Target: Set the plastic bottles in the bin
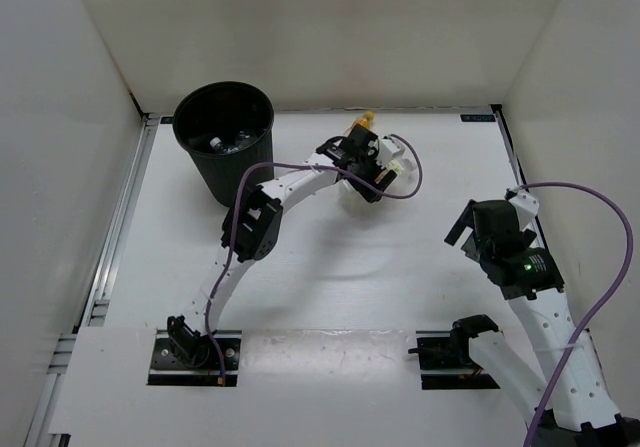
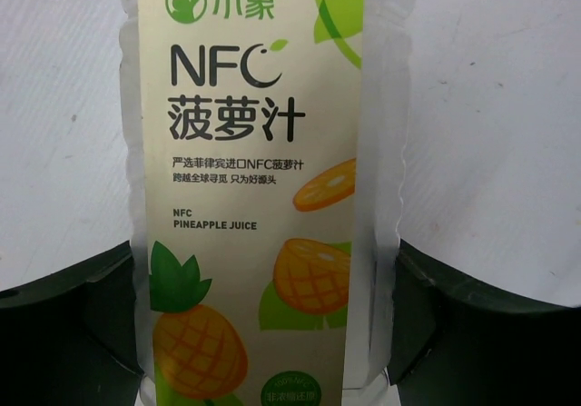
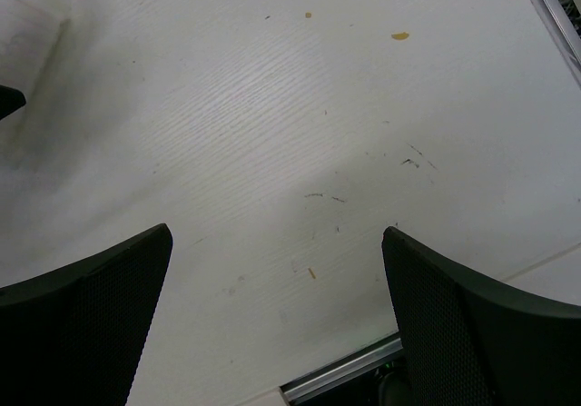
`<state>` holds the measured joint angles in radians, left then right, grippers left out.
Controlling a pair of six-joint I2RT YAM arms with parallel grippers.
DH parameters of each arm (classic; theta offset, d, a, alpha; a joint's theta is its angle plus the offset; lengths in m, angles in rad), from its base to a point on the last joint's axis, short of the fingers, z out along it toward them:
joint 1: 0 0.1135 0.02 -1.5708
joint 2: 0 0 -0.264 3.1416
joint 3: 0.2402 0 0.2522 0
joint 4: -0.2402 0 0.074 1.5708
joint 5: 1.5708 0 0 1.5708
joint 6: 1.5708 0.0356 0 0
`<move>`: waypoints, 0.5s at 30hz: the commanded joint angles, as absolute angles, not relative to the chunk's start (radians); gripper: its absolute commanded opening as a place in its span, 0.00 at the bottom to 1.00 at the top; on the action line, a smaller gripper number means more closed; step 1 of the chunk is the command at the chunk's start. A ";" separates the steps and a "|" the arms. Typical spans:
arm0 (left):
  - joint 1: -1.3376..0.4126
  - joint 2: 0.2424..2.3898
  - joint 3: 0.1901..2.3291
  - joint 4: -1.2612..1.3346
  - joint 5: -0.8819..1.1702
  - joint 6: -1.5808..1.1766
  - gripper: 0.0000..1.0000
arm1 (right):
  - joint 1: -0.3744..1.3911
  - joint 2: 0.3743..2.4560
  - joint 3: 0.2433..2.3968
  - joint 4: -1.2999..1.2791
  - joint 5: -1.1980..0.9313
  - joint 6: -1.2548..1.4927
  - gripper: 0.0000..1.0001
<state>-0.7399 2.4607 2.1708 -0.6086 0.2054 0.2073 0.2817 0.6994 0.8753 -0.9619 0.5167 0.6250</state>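
Left jaws at both sides of "NFC PINEAPPLE JUICE" bottle, grip unclear; right jaws wide apart, empty.

Top view: high, looking down on the whole table. Wrist views, close: left faces a bottle, right the table.

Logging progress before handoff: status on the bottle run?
Left gripper astride white-and-orange labelled plastic juice bottle, grip unconfirmed. Right gripper open, over table. Tall black ribbed plastic bin far left, nothing in the way.
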 commanded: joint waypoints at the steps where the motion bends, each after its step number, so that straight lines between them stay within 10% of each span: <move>1: -0.742 2.211 2.198 -0.604 0.218 0.209 0.11 | 0.285 0.692 0.920 -0.933 0.523 0.624 1.00; 15: -0.520 1.723 2.235 -0.614 -0.181 0.304 0.11 | 0.285 0.705 0.864 -0.764 0.411 0.655 1.00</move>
<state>-0.6376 1.7981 2.2528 -0.6014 -0.0463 0.2790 0.2817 0.6918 0.8791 -0.8467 0.4530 0.6449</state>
